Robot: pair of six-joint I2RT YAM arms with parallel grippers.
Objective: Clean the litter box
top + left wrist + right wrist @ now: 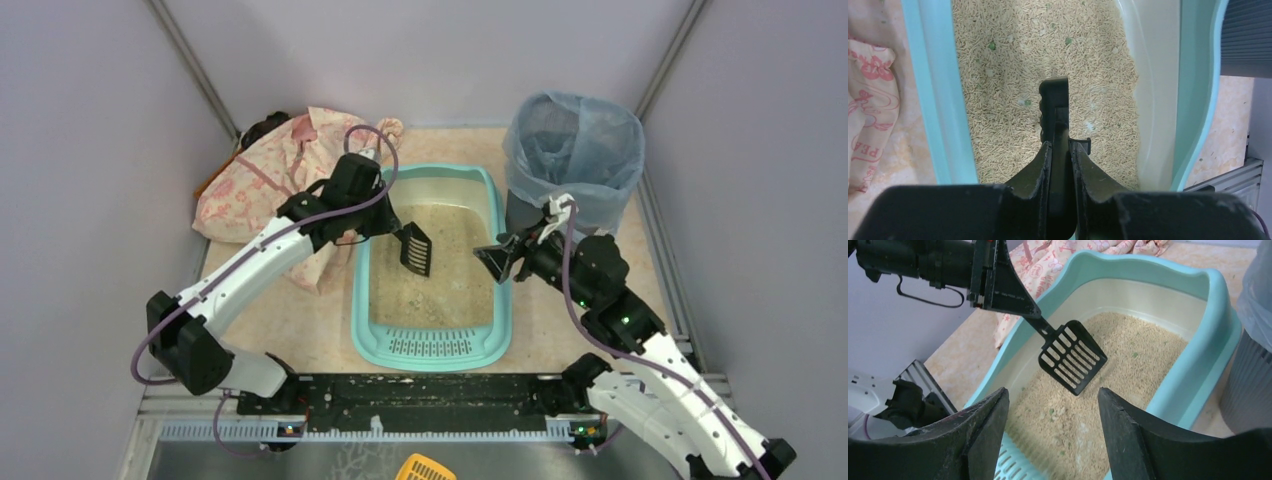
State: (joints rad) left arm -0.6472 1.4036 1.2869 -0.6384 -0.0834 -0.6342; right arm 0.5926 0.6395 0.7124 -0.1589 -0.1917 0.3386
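Seen from above, one turquoise litter box (432, 352) sits mid-table. One grey bin (572, 150) with a blue bag stands by its far right corner and one pink cloth (262, 185) lies to the left (a yellow object (424, 468) is cut off at the bottom edge). The left gripper (392, 228) pinches one black slotted scoop (416, 250) above the litter (440, 290).

The left wrist view shows the scoop edge-on, its slots hidden.

In the right wrist view the right gripper (1052, 400) stands spread and empty, its fingers partly hiding the grille.
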